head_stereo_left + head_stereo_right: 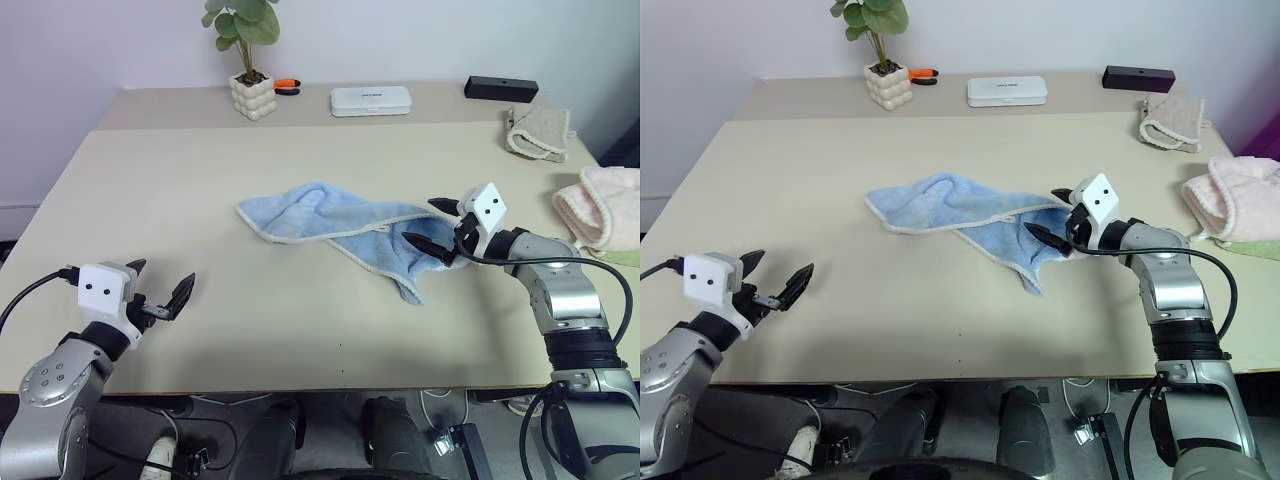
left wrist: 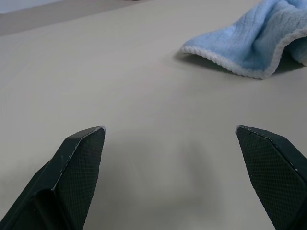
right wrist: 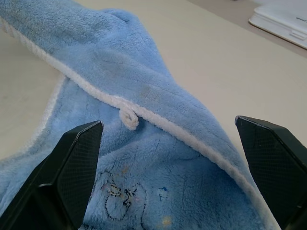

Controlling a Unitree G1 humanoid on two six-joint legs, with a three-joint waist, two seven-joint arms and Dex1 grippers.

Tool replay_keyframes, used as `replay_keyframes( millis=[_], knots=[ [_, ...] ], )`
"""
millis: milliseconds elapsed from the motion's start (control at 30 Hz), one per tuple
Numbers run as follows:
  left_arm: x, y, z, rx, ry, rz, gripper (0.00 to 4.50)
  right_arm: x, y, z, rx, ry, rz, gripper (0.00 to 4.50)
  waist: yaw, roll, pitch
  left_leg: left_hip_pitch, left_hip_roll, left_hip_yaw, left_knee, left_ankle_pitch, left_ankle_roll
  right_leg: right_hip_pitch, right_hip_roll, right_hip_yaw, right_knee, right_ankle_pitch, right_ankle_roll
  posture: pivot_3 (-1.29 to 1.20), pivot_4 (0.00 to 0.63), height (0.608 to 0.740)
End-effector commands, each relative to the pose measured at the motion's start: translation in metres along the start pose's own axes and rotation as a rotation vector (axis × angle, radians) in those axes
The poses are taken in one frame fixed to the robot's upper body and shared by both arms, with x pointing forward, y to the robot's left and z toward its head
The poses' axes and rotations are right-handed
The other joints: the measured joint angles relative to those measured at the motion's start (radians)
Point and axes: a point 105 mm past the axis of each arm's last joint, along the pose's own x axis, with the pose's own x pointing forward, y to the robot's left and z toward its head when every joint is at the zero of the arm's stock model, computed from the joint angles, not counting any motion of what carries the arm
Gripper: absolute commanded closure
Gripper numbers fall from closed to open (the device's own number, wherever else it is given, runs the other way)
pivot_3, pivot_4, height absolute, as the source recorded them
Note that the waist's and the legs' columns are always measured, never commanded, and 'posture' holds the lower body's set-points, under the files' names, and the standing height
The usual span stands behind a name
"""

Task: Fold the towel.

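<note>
I am looking at the towel (image 1: 335, 228) lying crumpled near the middle of the counter (image 1: 150, 190), bunched into a ridge with one end trailing toward the near edge. My right gripper (image 1: 440, 224) is hovering at the towel's right end with its jaws spread wide, gripping nothing; the white edge and loop tag (image 3: 128, 117) are sitting right between the fingers. My left gripper (image 1: 160, 287) is hanging well apart from the towel on its left, jaws open and empty too.

I am worrying that closing here catches two stacked layers instead of one edge, since the cloth is doubled over at that spot; lifting would then drag the whole bundle instead of opening it. With the left gripper so far off, nothing is pinning the towel's other end, so a pull could slide it across the counter.
</note>
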Motion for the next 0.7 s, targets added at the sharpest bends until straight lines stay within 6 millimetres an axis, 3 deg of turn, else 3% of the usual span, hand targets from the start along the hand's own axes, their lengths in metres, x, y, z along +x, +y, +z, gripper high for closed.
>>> replay_keyframes(
  millis=[33, 433, 500, 633, 700],
  knots=[
    [0.001, 0.002, 0.010, 0.040, -0.040, -0.002, 0.04, -0.003, -0.006, 0.011, -0.032, -0.035, -0.022, 0.00, 0.000, 0.000, 0.000, 0.000, 0.001, 0.001, 0.000, 0.000, 0.000, 0.000, 0.001, 0.001, 0.000, 0.000, 0.000, 0.00, 0.150, 0.740],
    [0.011, -0.005, 0.014, 0.057, -0.053, -0.048, 0.04, -0.007, -0.002, 0.008, -0.027, -0.035, -0.039, 0.00, 0.000, 0.000, 0.000, 0.000, 0.006, 0.010, -0.001, -0.001, 0.000, -0.006, 0.005, 0.010, 0.000, 0.002, -0.002, 0.00, 0.150, 0.740],
    [0.010, -0.015, 0.015, 0.067, -0.049, -0.107, 0.04, -0.003, -0.001, 0.004, -0.053, -0.007, -0.045, 0.00, -0.002, 0.000, 0.000, -0.001, 0.007, 0.011, -0.001, -0.001, 0.000, -0.007, 0.006, 0.011, 0.000, 0.002, -0.003, 0.00, 0.150, 0.740],
    [0.007, -0.063, 0.021, 0.200, -0.048, -0.355, 0.04, -0.001, -0.006, 0.006, -0.002, -0.007, -0.063, 0.00, -0.002, 0.000, 0.000, -0.001, 0.008, 0.014, -0.001, -0.001, 0.000, -0.008, 0.007, 0.014, 0.000, 0.003, -0.004, 0.00, 0.150, 0.740],
    [0.010, -0.071, 0.027, 0.250, -0.059, -0.390, 0.04, -0.002, -0.004, 0.004, -0.005, 0.000, -0.051, 0.00, 0.004, 0.000, 0.001, -0.001, 0.008, 0.014, -0.001, -0.001, 0.000, -0.009, 0.007, 0.015, 0.000, 0.003, -0.004, 0.00, 0.150, 0.740]
  ],
)
